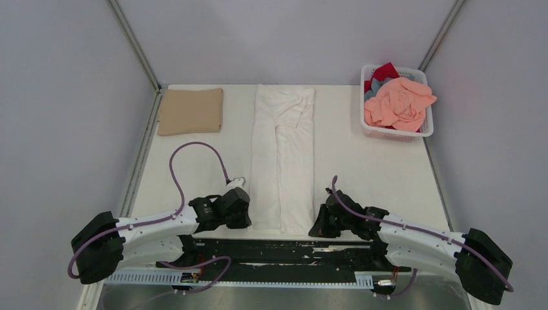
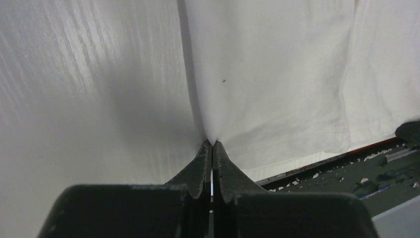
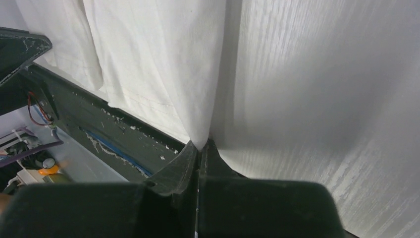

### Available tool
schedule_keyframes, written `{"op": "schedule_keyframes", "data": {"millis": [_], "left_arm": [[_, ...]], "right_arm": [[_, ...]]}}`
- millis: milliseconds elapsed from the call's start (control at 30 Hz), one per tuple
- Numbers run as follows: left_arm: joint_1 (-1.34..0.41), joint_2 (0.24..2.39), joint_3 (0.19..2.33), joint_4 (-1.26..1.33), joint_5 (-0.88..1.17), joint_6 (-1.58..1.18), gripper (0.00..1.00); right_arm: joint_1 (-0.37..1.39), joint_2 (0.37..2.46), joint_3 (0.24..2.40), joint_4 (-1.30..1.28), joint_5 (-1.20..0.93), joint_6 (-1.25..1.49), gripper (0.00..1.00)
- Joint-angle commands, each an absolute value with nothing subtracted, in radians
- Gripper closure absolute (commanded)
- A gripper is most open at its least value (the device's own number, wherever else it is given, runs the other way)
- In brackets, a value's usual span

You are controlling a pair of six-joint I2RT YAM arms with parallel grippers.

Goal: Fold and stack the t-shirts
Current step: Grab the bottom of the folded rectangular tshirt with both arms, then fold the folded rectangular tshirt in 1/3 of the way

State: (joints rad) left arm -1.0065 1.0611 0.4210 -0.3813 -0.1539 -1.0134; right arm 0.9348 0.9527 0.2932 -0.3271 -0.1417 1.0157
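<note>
A white t-shirt (image 1: 284, 155) lies as a long narrow strip down the middle of the table, its sides folded in. My left gripper (image 1: 247, 216) is shut on the near left corner of this white t-shirt (image 2: 267, 74), with cloth pinched at the fingertips (image 2: 212, 145). On the other side, my right gripper (image 1: 316, 226) is shut on the near right corner of the white t-shirt (image 3: 158, 59), the fabric caught between its tips (image 3: 200, 146). A folded tan t-shirt (image 1: 191, 110) rests at the far left. Salmon pink (image 1: 397, 103), red (image 1: 385, 71) and grey-blue (image 1: 375, 87) t-shirts are piled in the basket.
The white lattice basket (image 1: 395, 133) stands at the far right corner. Grey walls enclose the table on three sides. A dark scuffed rail (image 1: 284, 248) runs along the near edge between the arm bases, also visible as a strip (image 2: 376, 173) under the shirt's hem.
</note>
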Motion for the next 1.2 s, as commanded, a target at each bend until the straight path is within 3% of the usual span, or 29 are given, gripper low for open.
{"op": "schedule_keyframes", "data": {"millis": [0,133,400,800,1167], "left_arm": [[-1.012,0.957,0.339,-0.487,-0.093,-1.024,1.00],[-1.011,0.881,0.305,-0.457,-0.014,-1.013,1.00],[-1.006,0.838,0.381,-0.368,-0.041,-0.952,1.00],[-0.723,1.089,0.630,-0.277,0.002,-0.794,1.00],[-0.515,1.401,0.974,-0.273,-0.011,-0.708,1.00]], "right_arm": [[0.955,0.844,0.213,-0.365,-0.180,1.054,1.00],[0.968,0.803,0.226,-0.365,-0.205,1.052,1.00],[0.970,0.840,0.355,-0.353,-0.144,0.970,1.00],[0.795,1.052,0.661,-0.325,0.077,0.682,1.00],[0.597,1.334,0.907,-0.175,0.095,0.538,1.00]]}}
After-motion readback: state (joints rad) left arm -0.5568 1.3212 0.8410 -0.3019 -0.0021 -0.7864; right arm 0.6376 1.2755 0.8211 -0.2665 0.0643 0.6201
